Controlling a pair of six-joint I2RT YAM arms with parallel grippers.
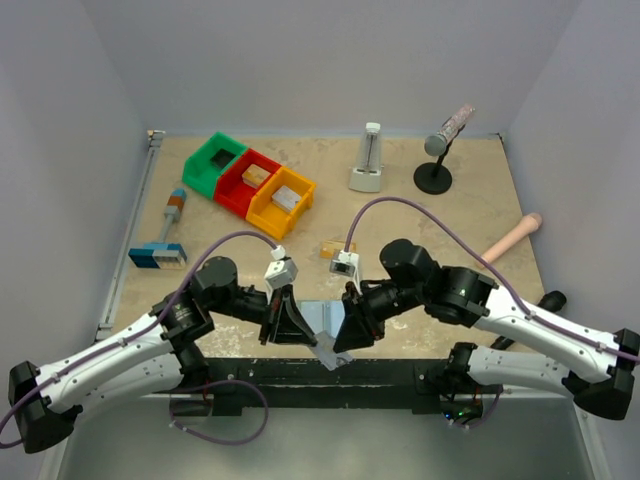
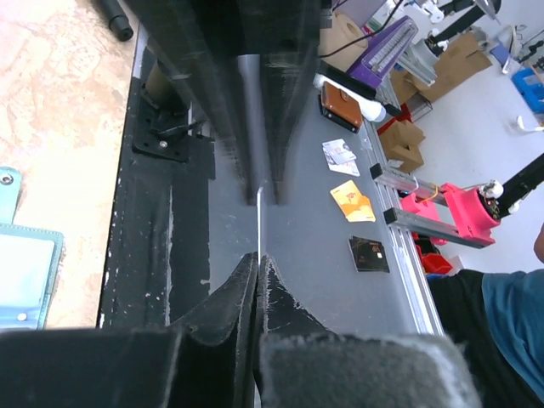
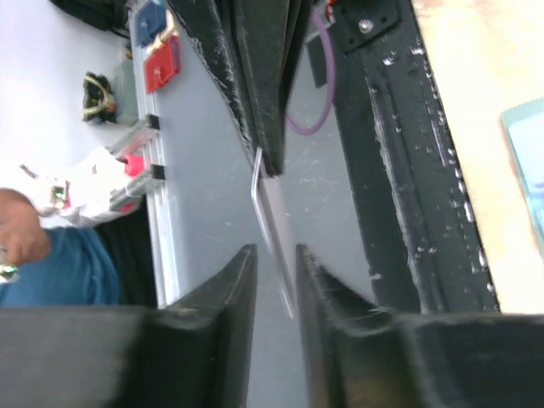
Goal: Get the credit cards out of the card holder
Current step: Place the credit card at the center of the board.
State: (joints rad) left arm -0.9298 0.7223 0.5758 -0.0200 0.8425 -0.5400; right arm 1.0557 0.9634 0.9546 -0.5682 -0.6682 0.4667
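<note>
A pale blue-grey credit card [image 1: 328, 353] hangs over the table's near edge between my two grippers. My left gripper [image 1: 297, 333] is shut on it. In the left wrist view the card [image 2: 257, 217] shows edge-on, rising from the pinched jaws of that gripper [image 2: 257, 259]. My right gripper [image 1: 352, 330] faces it. Its jaws [image 3: 276, 252] stand slightly open round the card [image 3: 274, 212], with a gap on each side. The light blue-teal card holder [image 1: 318, 314] lies flat on the table behind them, also visible as the card holder [image 2: 25, 268] and the card holder [image 3: 529, 161].
A small orange-gold flat piece [image 1: 329, 250] lies behind the right wrist. Green [image 1: 214, 164], red [image 1: 247, 180] and yellow [image 1: 281, 199] bins stand at the back left. A blue-and-white block [image 1: 158, 255], a white stand [image 1: 367, 160], a microphone [image 1: 440, 150] and a pink cylinder [image 1: 513, 236] are around.
</note>
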